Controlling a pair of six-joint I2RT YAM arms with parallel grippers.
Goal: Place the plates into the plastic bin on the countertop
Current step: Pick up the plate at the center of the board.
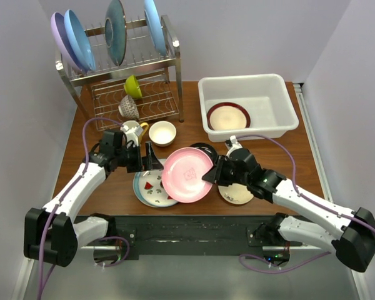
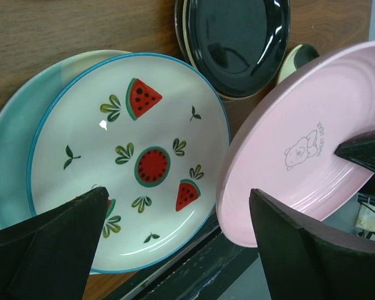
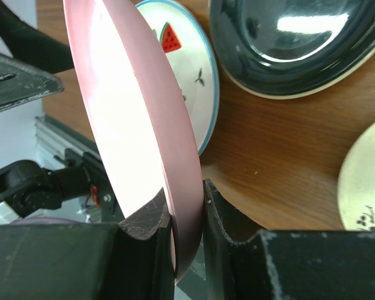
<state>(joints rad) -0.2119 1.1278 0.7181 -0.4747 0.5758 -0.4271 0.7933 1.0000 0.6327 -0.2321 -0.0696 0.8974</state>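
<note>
My right gripper [image 1: 211, 176] [image 3: 186, 200] is shut on the rim of the pink plate [image 1: 186, 175] [image 3: 131, 112], which hangs tilted above the countertop [image 1: 112, 194]. My left gripper [image 1: 147, 159] [image 2: 178, 192] is open beside the pink plate's [image 2: 300, 144] left edge, touching nothing. Under it lies the watermelon plate [image 1: 151, 187] [image 2: 131, 162] on a teal-and-cream plate [image 2: 12, 144]. The glossy black plate [image 1: 204, 149] [image 2: 237, 37] lies behind, and a small cream plate [image 1: 236, 194] sits under the right arm. The white plastic bin [image 1: 237, 81] holds a maroon-rimmed cream plate [image 1: 228, 117].
A steel wire rack [image 1: 137, 75] at the back left carries large lilac, blue and dark teal plates upright, with a yellow-green cup [image 1: 133, 86] and a patterned bowl [image 1: 128, 107] on its lower shelf. A mug [image 1: 132, 130] and a cream bowl [image 1: 162, 132] stand in front of it.
</note>
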